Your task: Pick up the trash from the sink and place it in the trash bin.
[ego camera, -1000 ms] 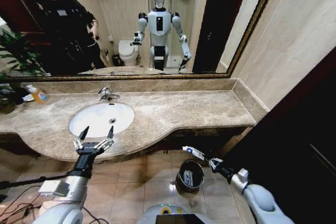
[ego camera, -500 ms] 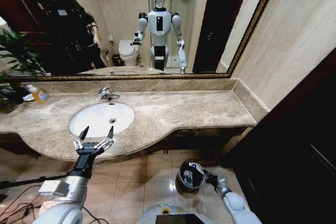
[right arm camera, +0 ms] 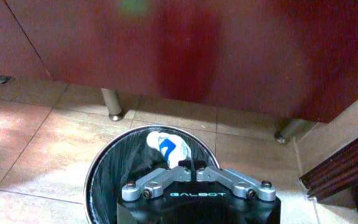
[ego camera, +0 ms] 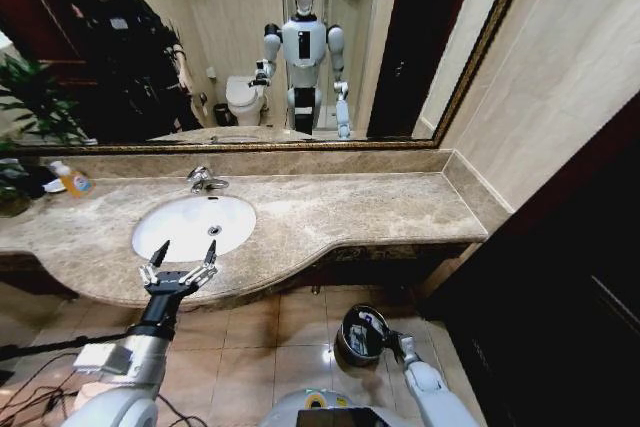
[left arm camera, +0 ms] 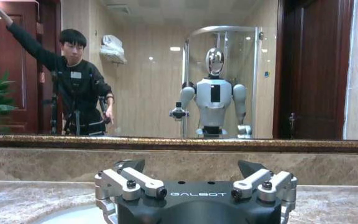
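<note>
My right gripper (right arm camera: 191, 164) is shut on a piece of trash, a white tube with blue marks (right arm camera: 168, 146). It holds the tube over the mouth of the trash bin (right arm camera: 118, 169), which has a dark liner. In the head view the right gripper (ego camera: 385, 337) sits low at the steel rim of the trash bin (ego camera: 352, 345), on the floor below the counter. My left gripper (ego camera: 180, 264) hovers open and empty at the counter's front edge, just in front of the sink (ego camera: 180, 232). The left gripper (left arm camera: 191, 167) faces the mirror. No trash shows in the basin.
A chrome tap (ego camera: 205, 180) stands behind the basin. An orange-liquid bottle (ego camera: 73, 181) and a plant (ego camera: 25, 107) are at the counter's far left. Dark red cabinet fronts (right arm camera: 185, 51) on metal legs (right arm camera: 112, 103) stand close behind the bin. A dark wall closes the right side.
My right arm has dropped and pulled in, carrying the tube from above and right of the bin down to its mouth. The left arm has not moved.
</note>
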